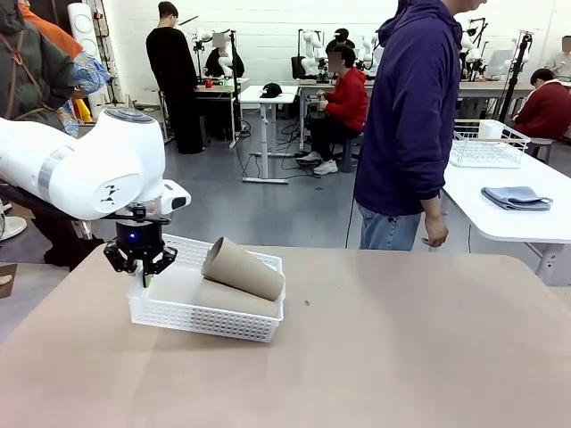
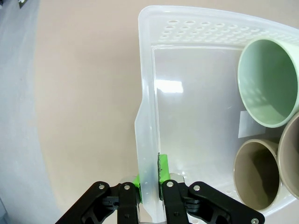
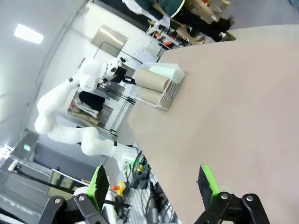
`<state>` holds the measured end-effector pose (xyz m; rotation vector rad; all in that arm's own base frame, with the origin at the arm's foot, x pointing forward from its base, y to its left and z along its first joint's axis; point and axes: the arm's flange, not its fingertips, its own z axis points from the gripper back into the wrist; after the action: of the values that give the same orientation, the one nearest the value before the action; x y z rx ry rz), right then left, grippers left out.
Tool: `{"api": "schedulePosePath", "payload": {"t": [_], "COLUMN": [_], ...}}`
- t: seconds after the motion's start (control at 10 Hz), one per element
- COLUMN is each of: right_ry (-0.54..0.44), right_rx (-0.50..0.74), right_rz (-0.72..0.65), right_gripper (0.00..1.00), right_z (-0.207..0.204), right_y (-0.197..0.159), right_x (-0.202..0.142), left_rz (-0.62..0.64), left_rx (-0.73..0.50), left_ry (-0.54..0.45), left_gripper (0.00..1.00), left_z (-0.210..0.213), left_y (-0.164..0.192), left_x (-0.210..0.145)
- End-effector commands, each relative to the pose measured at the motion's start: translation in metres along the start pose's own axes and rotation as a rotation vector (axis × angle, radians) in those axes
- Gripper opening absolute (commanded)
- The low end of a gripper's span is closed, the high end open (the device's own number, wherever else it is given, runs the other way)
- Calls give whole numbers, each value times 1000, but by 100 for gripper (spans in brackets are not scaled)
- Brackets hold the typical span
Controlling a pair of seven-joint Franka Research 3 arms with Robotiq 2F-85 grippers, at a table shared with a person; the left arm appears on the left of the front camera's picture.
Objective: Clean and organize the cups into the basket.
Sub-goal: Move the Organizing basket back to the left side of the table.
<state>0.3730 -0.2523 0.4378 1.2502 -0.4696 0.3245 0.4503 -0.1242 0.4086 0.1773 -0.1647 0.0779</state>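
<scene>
At the table's far-left quarter, the white basket (image 1: 207, 312) sits tilted, its left end raised off the tan table (image 1: 401, 357). Left tool (image 1: 140, 261) pinches the basket's left rim wall, green pads (image 2: 136, 180) pressed on either side of the thin plastic. Wrist camera confirms: wall caught between the fingers, rim edge running up the picture.

Cups all inside, lying on their sides. One tan cup (image 1: 243, 267) rides on top, slanting over the far rim; a second tan cup (image 2: 256, 173) lies under it; the mint cup (image 2: 267, 81) is at the far side, mouth toward the left tool.

Right tool (image 3: 154, 191) hangs well apart over bare table, fingers spread, holding nothing. A person in a dark hooded top (image 1: 412, 116) stands at the far edge, hands down.

Judgement: the step is shifting or setting down the loaded basket. To do it well: keep the lift low, lower the raised end slowly and level, because the top cup looks loose and could roll over the rim. Thin wall may flex or slip; release only once the base lies flat.
</scene>
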Motion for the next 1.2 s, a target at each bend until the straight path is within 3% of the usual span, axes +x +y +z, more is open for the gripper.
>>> {"api": "schedulePosePath", "payload": {"t": [0.0, 0.6, 0.8, 0.9, 1.1], "right_ry": [-3, 18, 41, -4, -4], "right_rx": [7, -8, 11, -19, -19], "right_rz": [-112, -198, -191, -203, -203], "right_gripper": [100, 100, 100, 100, 100], "right_z": [28, 83, 85, 77, 77], "right_y": [-12, -43, -44, -45, -45], "right_x": [-6, -37, -40, -39, -39], "left_rz": [37, 129, 169, 174, 149], "left_rx": [0, -32, -60, -73, -11], "left_ry": [-48, -44, -49, -47, -10], "left_gripper": [6, 6, 6, 6, 6], "left_z": [8, 3, 6, 6, -1], "left_y": [15, 58, 75, 79, 65], "left_x": [-6, -7, -7, -9, -3]}}
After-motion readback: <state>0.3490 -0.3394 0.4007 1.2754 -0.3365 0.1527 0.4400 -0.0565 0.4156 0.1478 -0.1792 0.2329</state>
